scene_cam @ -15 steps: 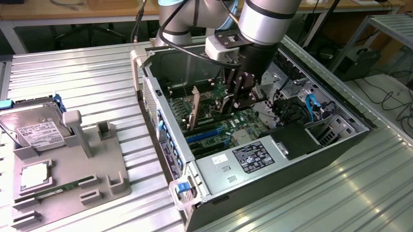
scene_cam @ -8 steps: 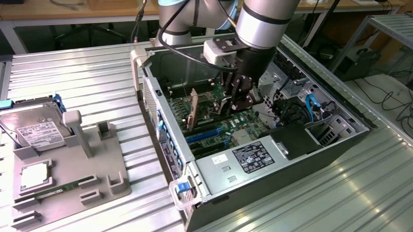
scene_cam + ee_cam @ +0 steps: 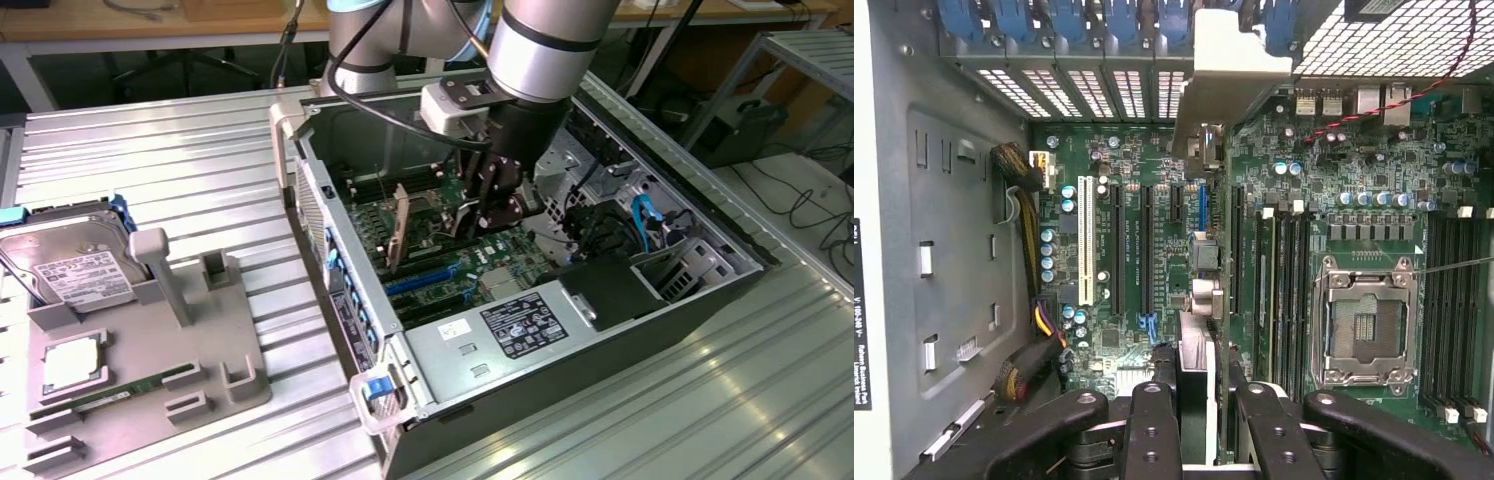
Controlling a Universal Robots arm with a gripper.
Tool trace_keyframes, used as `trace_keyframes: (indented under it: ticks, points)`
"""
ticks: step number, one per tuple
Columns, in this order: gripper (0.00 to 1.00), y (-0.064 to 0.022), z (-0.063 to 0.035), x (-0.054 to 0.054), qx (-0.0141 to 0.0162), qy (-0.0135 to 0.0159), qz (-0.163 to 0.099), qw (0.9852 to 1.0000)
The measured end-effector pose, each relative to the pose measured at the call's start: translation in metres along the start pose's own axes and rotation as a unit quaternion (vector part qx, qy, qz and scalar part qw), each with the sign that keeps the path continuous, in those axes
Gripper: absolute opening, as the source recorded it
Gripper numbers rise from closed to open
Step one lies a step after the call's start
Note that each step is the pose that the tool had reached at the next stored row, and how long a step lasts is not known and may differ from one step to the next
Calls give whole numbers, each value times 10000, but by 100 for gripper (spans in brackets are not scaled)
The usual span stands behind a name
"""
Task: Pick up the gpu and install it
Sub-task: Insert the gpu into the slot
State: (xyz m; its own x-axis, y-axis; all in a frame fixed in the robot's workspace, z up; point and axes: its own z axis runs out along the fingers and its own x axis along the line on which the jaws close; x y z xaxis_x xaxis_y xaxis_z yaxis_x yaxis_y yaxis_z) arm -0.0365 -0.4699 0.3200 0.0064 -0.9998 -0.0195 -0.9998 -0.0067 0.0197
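Black end effector [image 3: 1194,400] clamped on thin upright gpu [image 3: 1194,365], inside open metal computer case [image 3: 454,345], above green motherboard [image 3: 1154,260], white-labelled hard drive [image 3: 74,265] on ribbed counter [image 3: 174,170].

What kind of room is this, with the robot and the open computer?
Probably a robotics lab or workshop. An open computer case lies on a metal table, spare parts like a hard drive wait in a gray holder, and cables trail across the floor.

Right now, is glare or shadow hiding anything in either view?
Exterior view: bright glare streaks on the metal table, and the case interior is shadowed under the arm. Wrist view: evenly lit motherboard, with the hand dark and close.
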Motion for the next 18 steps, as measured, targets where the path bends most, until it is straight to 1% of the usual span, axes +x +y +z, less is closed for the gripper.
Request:
trace_keyframes:
  ticks: [6,10,12,18]
  points:
    - [27,0,-3,-4,0,-1,0,10000]
    - [27,0,-3,-59,0,0,0,10000]
    - [27,-1,-2,-106,0,0,0,10000]
    - [27,-1,1,-110,0,1,0,10000]
